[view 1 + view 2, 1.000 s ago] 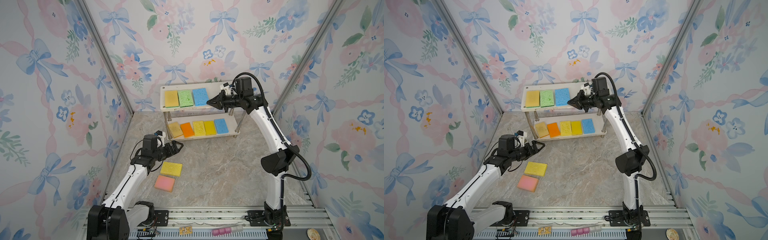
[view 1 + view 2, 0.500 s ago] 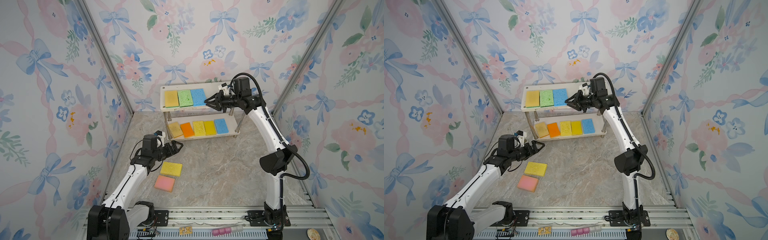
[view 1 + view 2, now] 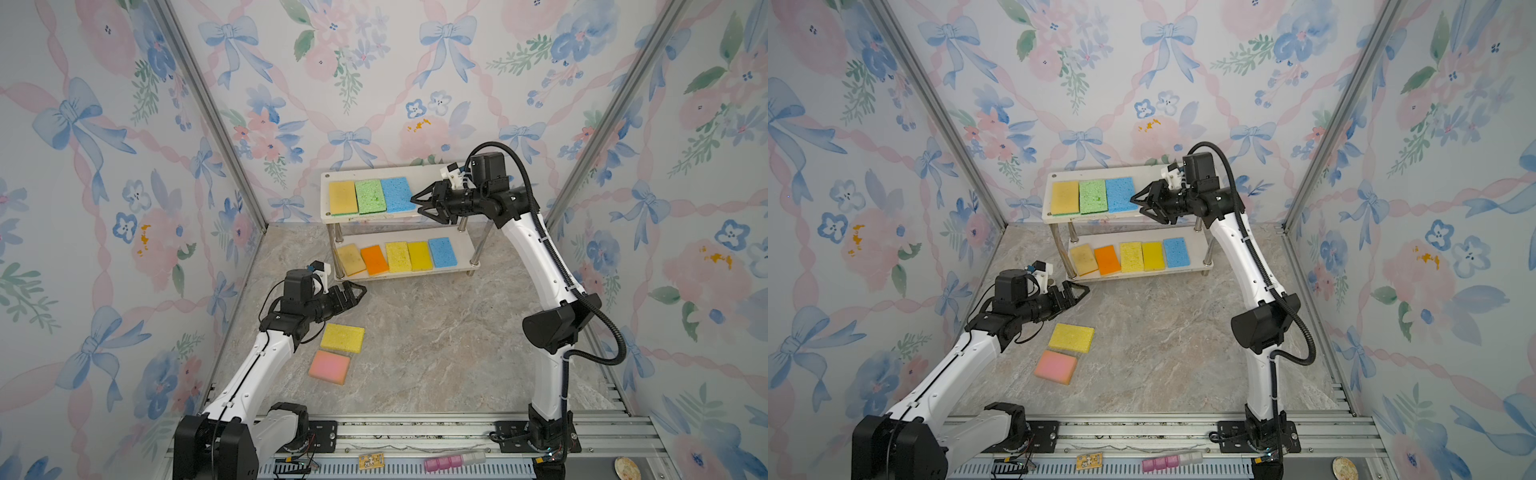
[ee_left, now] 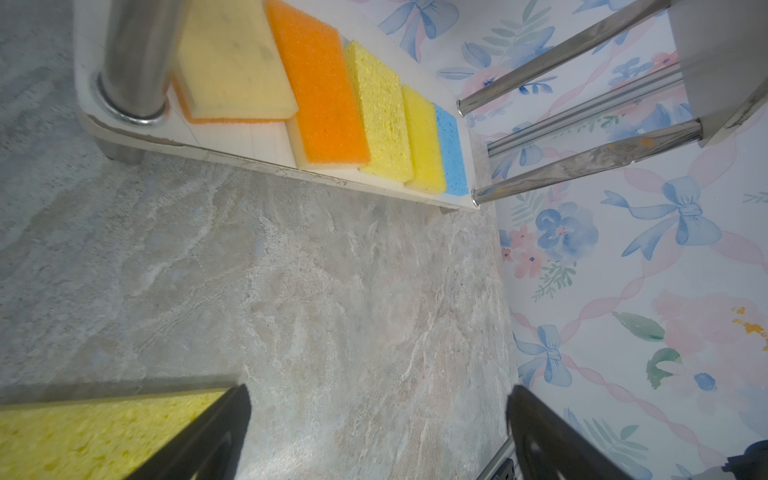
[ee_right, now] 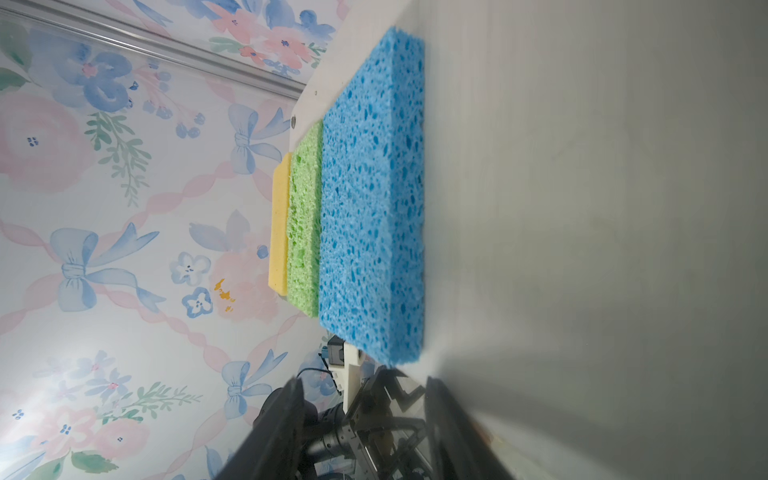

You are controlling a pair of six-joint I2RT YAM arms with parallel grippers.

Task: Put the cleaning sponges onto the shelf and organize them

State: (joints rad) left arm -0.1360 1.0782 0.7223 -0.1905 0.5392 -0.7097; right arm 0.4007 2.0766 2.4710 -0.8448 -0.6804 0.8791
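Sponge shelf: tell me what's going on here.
Two robot arms are stocking the white two-tier shelf with metal posts. Eight sponges already lie on it, three on top and five below. The right gripper stands open and empty beside the blue porous sponge on top. The left gripper hangs open over the marbled table near the yellow porous sponge and the pink flat sponge, both not yet shelved.

Shelf (image 3: 424, 176) stands at 12 o'clock on the tabletop (image 3: 436, 353). Upper board (image 3: 1148, 174): three sponges (image 3: 369, 196) abreast, left portion. Lower board (image 3: 462, 248): five sponges (image 3: 398, 256) abreast. At 8 o'clock on the tabletop, far sponge (image 3: 342, 337) lies just behind near sponge (image 3: 329, 366).
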